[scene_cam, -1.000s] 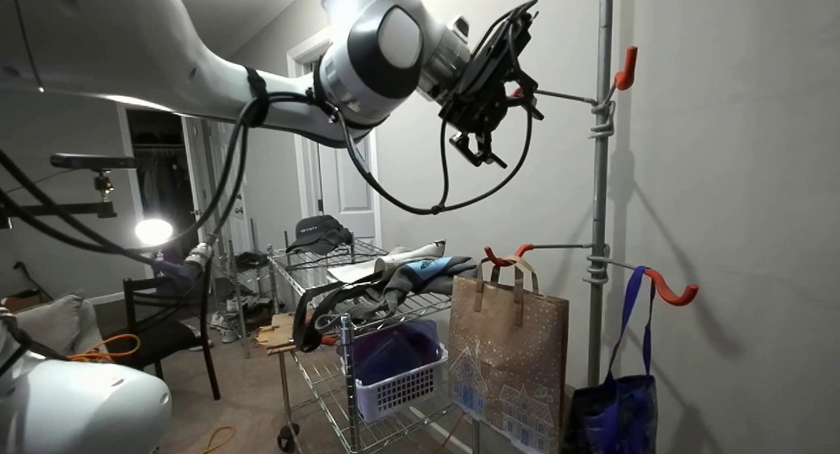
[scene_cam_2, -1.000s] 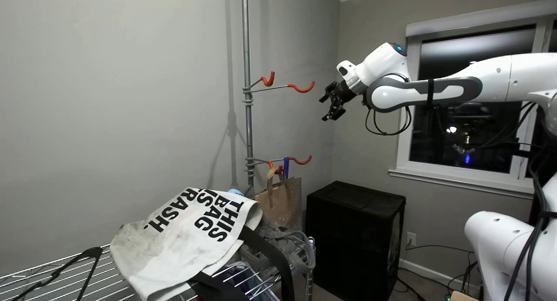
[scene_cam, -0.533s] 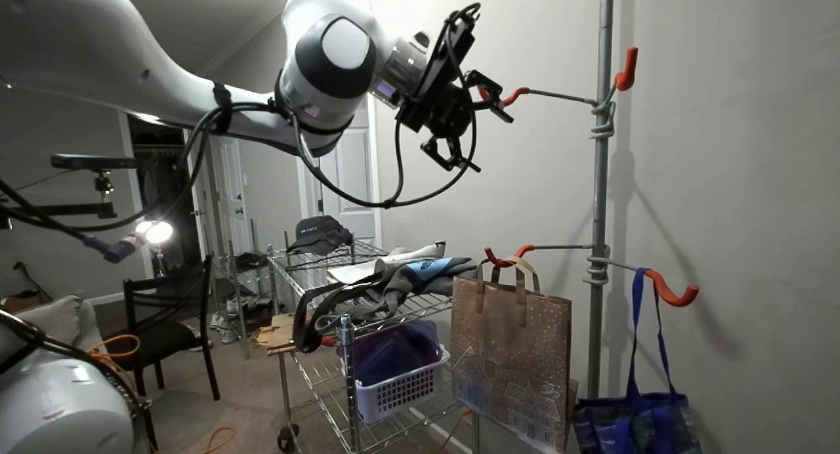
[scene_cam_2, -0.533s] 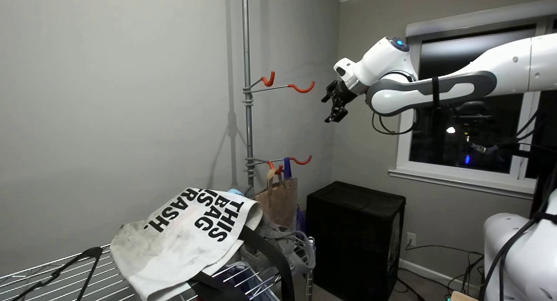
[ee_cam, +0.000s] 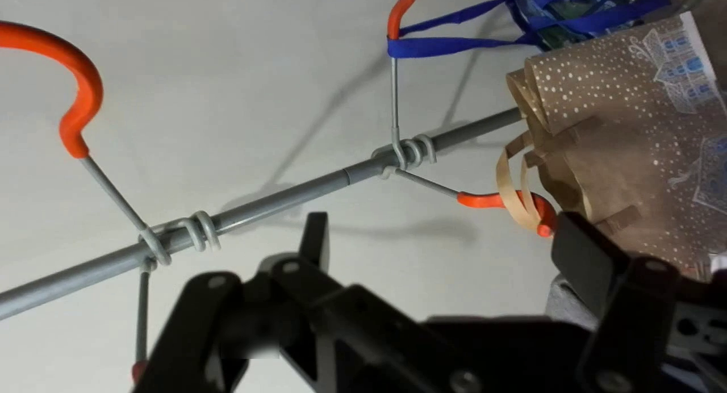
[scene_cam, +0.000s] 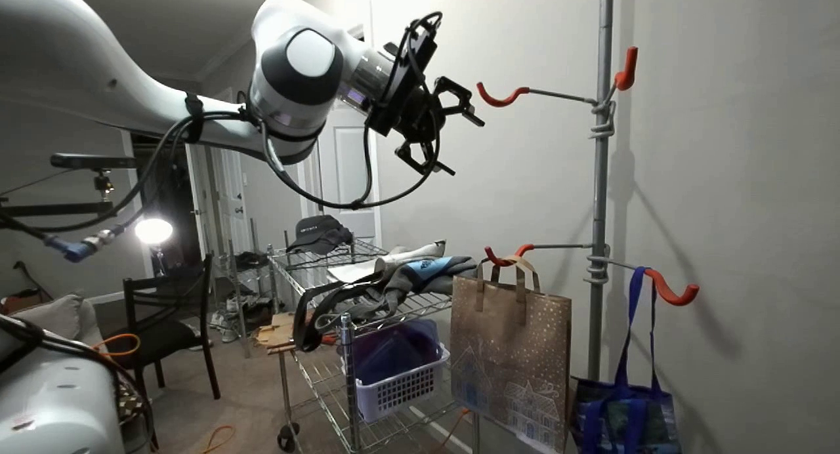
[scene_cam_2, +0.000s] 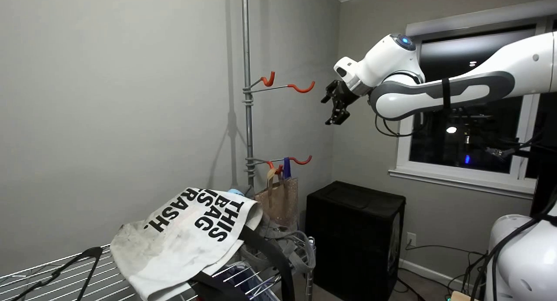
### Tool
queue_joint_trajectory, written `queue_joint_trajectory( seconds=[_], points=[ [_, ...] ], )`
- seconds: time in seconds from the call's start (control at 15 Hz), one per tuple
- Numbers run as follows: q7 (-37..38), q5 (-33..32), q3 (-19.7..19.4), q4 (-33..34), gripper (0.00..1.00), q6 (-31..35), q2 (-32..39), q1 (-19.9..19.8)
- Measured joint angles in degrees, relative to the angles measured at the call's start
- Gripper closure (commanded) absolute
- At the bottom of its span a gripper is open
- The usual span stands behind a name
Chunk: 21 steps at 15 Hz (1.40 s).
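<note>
- Nearest me is the upper red-sleeved hook (scene_cam: 501, 103), at 1 o'clock from my gripper (scene_cam: 464, 145) in an exterior view, not touching; its wire coils round the steel pole (scene_cam: 600, 198), presumably for grip.
- I hold nothing, jaws spread wide.
- Near 6, a snow-dotted paper shopping bag (scene_cam: 508, 349) hangs by its handles from a lower hook (ee_cam: 480, 200), whose upturned tip likely keeps them on; contents hidden.
- At 5 hangs a blue-strapped tote (scene_cam: 627, 408).
- Past 6, a white plastic basket (scene_cam: 401, 392) holds something dark purple (scene_cam: 394, 355).

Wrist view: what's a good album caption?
An open gripper faces a grey pole, where orange hooks hold a brown paper bag and a blue-strapped bag.
</note>
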Motion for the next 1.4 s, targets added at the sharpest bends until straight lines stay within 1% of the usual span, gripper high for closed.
queue_joint_trajectory(
  seconds=[0.4, 0.67, 0.87, 1.2, 1.4],
  points=[
    [-4.46, 4.11, 3.21, -8.6, 0.0, -0.2, -5.59, 2.02],
    [-10.28, 6.42, 4.54, -12.57, 0.0, -1.04, -10.16, 5.57],
    [-14.61, 8.98, 4.68, -13.98, 0.0, -2.71, -13.01, 8.77],
    [-20.65, 14.03, 4.22, -14.48, 0.0, -6.02, -15.5, 12.42],
    [-21.31, 14.47, 3.58, -14.48, 0.0, -6.44, -15.89, 13.6]
  ],
)
